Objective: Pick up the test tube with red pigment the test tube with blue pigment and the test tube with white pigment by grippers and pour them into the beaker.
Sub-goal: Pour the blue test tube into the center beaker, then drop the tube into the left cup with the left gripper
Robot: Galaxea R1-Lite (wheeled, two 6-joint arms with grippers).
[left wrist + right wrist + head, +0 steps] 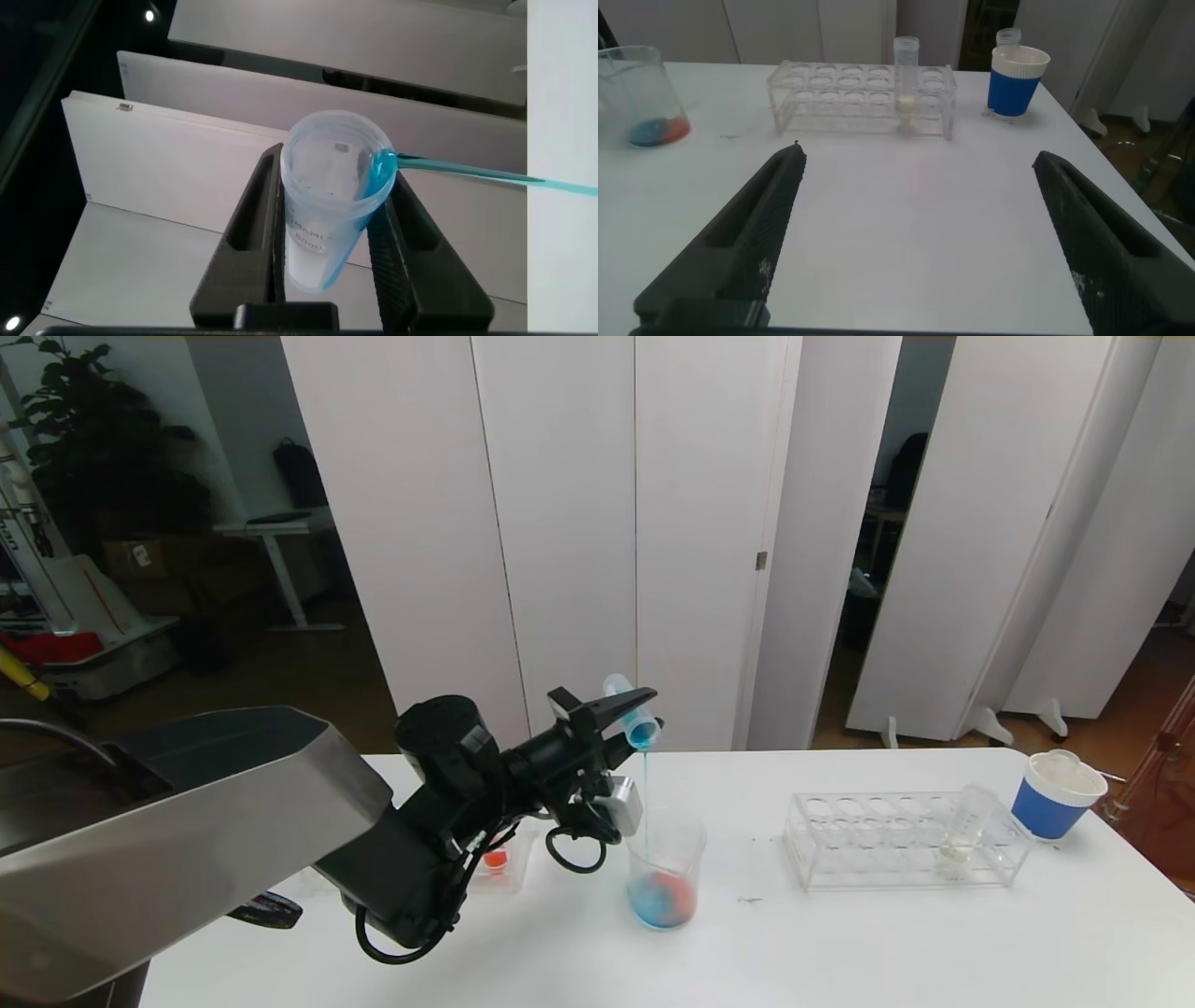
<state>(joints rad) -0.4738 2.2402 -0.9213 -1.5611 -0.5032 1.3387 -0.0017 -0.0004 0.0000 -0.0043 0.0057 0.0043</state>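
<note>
1. The left gripper (627,714) is held above the white table (840,943), directly over the beaker (665,868), its fingers clamped on the blue tube (633,714).
2. The blue tube is tipped mouth-down toward 5 o'clock in the head view. A thin blue stream (646,793) runs from its mouth straight down into the beaker.
3. In the left wrist view the two black fingers (250,233) press the sides of the blue tube (327,201), and blue liquid gathers at its lip.
4. The beaker stands upright near the table's middle and holds blue and red-orange liquid at its bottom, not fully blended.
5. The clear rack (901,840) sits at 3 o'clock from the beaker, well apart. The white tube (966,826) stands in a hole near its right end, with pale liquid at its bottom.
6. A blue paper cup (1055,795) stands just beyond the rack's right end, at about 2 o'clock from it.
7. The right gripper (915,233) shows only in its own wrist view: fingers wide apart, holding nothing, above the table and facing the rack (864,93), the white tube (906,79) and the cup (1018,82).
8. At 9 o'clock from the beaker, a small container with red-orange liquid (495,861) is partly hidden behind the left arm.
</note>
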